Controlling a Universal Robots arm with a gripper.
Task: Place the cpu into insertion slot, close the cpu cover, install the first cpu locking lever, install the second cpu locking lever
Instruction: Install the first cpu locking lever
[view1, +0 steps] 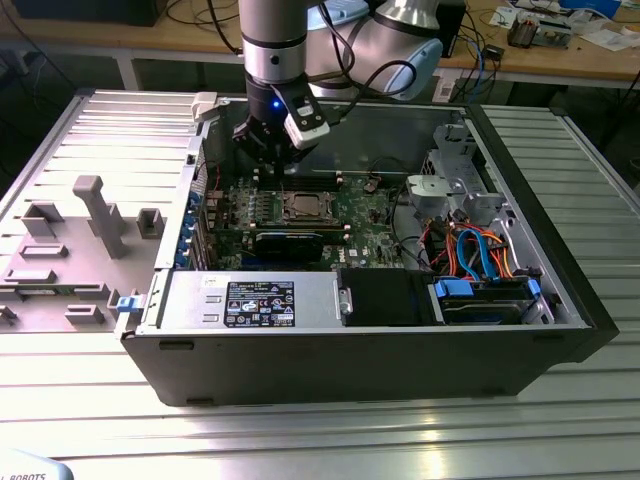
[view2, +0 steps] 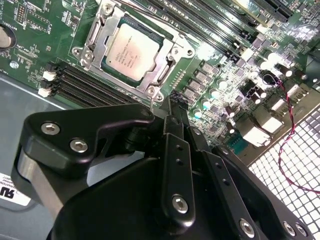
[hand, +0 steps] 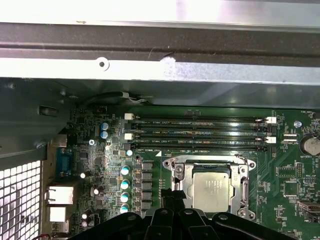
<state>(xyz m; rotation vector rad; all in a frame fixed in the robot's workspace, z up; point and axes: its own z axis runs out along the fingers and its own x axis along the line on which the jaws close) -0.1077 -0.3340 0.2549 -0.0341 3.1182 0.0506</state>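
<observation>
**CPU seated, cover down, end effector hanging just off the socket**

The exterior view gives the big picture. The open computer case (view1: 350, 350) lies on the ribbed metal tabletop (view1: 300, 430), with the arm reaching in over the far side of the motherboard (view1: 370, 225). From there the cpu (view1: 303, 207) is only a small grey square, near the end effector (view1: 268, 150) and toward the exterior view's right of it.

Both wrist views get much closer. The cpu (view2: 131, 51) sits flat in its socket, and the cpu cover (view2: 94, 37) lies down around it, framing the silver top. The first wrist view also shows the memory slots (hand: 200, 132) just beyond the socket.

The end effector (view2: 172, 107) looks pressed together with nothing in it, its tips beside the socket's corner and not touching the chip. Its black linkage cuts off the socket's near edge in the first wrist view. I can't make out how the locking levers sit.
</observation>
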